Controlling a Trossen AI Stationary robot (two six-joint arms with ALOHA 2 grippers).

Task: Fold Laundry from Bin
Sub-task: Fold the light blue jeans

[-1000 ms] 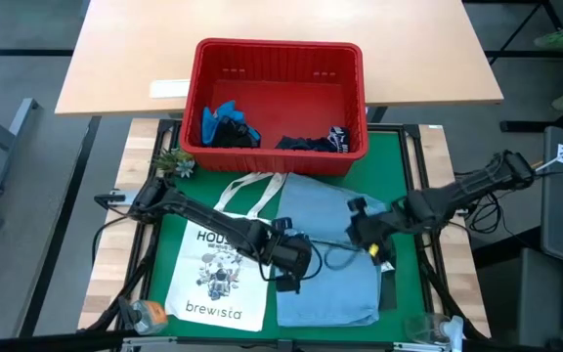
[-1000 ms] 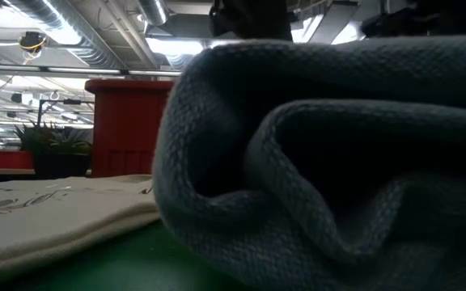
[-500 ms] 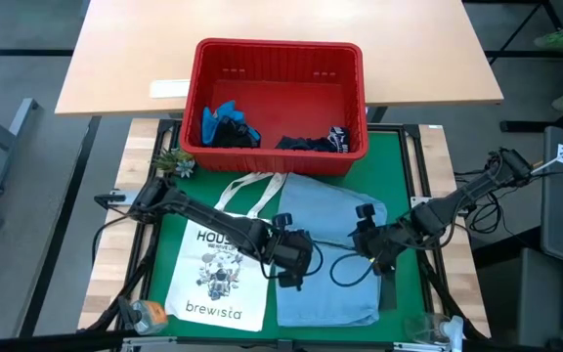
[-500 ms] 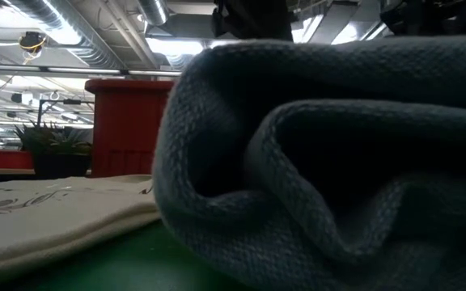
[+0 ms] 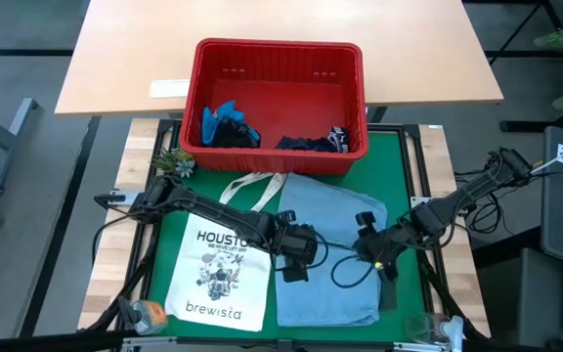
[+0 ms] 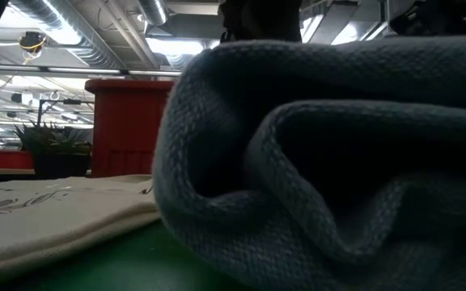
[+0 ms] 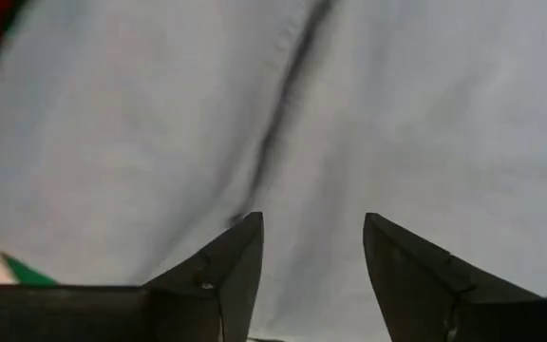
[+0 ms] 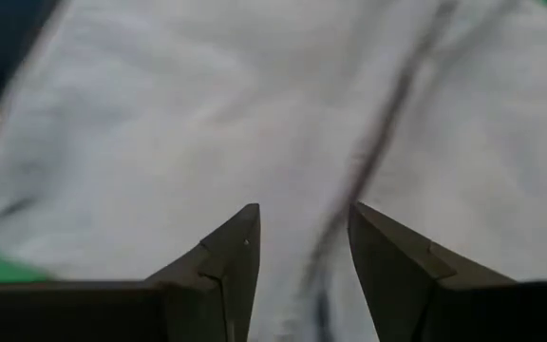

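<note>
A light blue denim shirt (image 5: 325,298) lies folded on the green mat (image 5: 404,156); its rolled near edge (image 6: 322,162) fills the low view. The red bin (image 5: 277,45) stands at the far side, with a bright blue garment (image 5: 221,117) and a dark one (image 5: 311,143) inside. My left gripper (image 5: 294,259) hangs open over the shirt's left edge, with only cloth (image 7: 368,114) showing beyond its fingers. My right gripper (image 5: 377,256) hangs open over the shirt's right part (image 8: 254,114), with nothing between its fingers.
A white printed tote bag (image 5: 218,279) lies flat to the left of the shirt, its handles toward the bin. A small plant (image 5: 174,161) stands at the bin's left corner. A black cable (image 5: 345,272) loops over the shirt. A bare wooden table (image 5: 125,59) lies behind the bin.
My left gripper has shifted slightly toward the far edge over the shirt's left edge. My right gripper has swung a little toward the near edge and rolled over the shirt's right part. The shirt has stayed where it was.
</note>
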